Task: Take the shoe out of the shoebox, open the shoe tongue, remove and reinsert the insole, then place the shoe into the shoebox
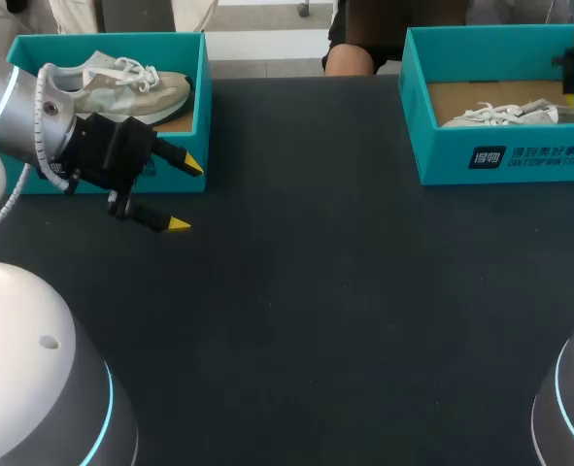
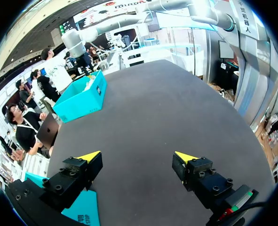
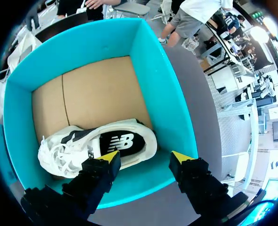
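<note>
Two teal shoeboxes stand at the table's far edge. The left box (image 1: pixel 194 116) holds a beige-and-white shoe (image 1: pixel 121 85). My left gripper (image 1: pixel 185 194) hangs open just in front of that box, with nothing between its fingers (image 2: pixel 89 156). The right box (image 1: pixel 505 155) has a cardboard floor and holds a white shoe (image 1: pixel 505 115) standing on its sole. In the right wrist view, this shoe (image 3: pixel 101 148) rests against the near wall of the box (image 3: pixel 157 84). My right gripper (image 3: pixel 145 157) is above its heel end, open, and grips nothing.
The dark table (image 1: pixel 345 291) spreads wide between and in front of the two boxes. My arms' white bases sit at the near left (image 1: pixel 34 388) and near right (image 1: pixel 568 408) corners. In the left wrist view, the right box (image 2: pixel 80 101) is far ahead across the table.
</note>
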`<state>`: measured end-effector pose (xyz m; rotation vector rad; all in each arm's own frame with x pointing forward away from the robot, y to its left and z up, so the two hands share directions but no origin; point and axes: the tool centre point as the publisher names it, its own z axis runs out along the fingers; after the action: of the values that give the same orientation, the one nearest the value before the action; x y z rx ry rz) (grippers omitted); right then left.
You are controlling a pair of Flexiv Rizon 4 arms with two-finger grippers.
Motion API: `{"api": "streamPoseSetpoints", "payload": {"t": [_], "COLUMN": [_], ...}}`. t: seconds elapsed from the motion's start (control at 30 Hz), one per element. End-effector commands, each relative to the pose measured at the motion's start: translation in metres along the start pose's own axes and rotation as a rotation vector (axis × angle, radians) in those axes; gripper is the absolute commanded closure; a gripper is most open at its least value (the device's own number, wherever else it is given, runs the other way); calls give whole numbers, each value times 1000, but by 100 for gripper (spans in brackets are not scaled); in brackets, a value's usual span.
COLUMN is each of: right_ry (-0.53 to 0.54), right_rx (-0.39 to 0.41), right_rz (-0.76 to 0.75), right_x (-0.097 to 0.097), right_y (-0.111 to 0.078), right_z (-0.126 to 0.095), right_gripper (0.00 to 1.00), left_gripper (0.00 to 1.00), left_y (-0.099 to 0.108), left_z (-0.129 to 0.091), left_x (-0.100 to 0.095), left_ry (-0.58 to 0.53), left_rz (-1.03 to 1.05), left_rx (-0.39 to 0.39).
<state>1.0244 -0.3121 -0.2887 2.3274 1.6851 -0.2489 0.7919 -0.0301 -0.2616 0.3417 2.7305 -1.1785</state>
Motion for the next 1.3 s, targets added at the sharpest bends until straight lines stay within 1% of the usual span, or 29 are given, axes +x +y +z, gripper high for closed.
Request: {"api": "streamPoseSetpoints", "payload": {"t": [0.03,0.1,0.17,0.3,0.33,0.37,0.4,0.43,0.6,0.63,0.67,0.7,0.77,0.83,0.9,1.03,1.1,1.13,1.23,1.3], "right_ry": [-4,-3,6,21,29,6,5,5,5,5,5,5,5,5,5,5,5,5,5,5], "right_rx": [-65,-69,-74,-86,-78,-80,-78,-78,-78,-78,-78,-78,-78,-78,-78,-78,-78,-78,-78,-78], "right_rz": [6,0,5,30,28,25,28,28,28,28,28,28,28,28,28,28,28,28,28,28], "right_x": [1,7,12,24,27,29,30,30,30,30,30,30,30,30,30,30,30,30,30,30], "right_y": [-24,-30,-36,-50,-52,-55,-56,-56,-56,-56,-56,-56,-56,-56,-56,-56,-56,-56,-56,-56], "right_z": [-38,-48,-57,-80,-82,-85,-86,-86,-86,-86,-86,-86,-86,-86,-86,-86,-86,-86,-86,-86], "right_gripper": [32,34,39,40,39,31,22,0,0,0,0,0,0,0,0,0,0,0,0,0], "left_gripper": [0,0,0,0,0,0,0,0,0,0,0,0,0,0,0,0,0,0,0,0], "left_y": [0,0,0,0,0,0,0,0,0,-4,-7,-8,-9,-8,-3,7,13,14,20,23], "left_z": [1,1,1,1,1,1,1,1,1,-5,-9,-13,-19,-24,-28,-39,-46,-50,-60,-66], "left_x": [0,0,0,0,0,0,0,0,0,-5,-9,-14,-24,-33,-38,-43,-47,-50,-62,-67], "left_ry": [2,2,2,2,2,2,2,2,2,-21,-19,-18,0,2,44,169,238,253,277,285], "left_rz": [0,0,0,0,0,0,0,0,0,90,184,259,348,510,612,770,858,876,949,969], "left_rx": [-2,-2,-2,-2,-2,-2,-2,-2,-2,-32,-77,-87,-94,-167,-207,-259,-268,-270,-359,-435]}}
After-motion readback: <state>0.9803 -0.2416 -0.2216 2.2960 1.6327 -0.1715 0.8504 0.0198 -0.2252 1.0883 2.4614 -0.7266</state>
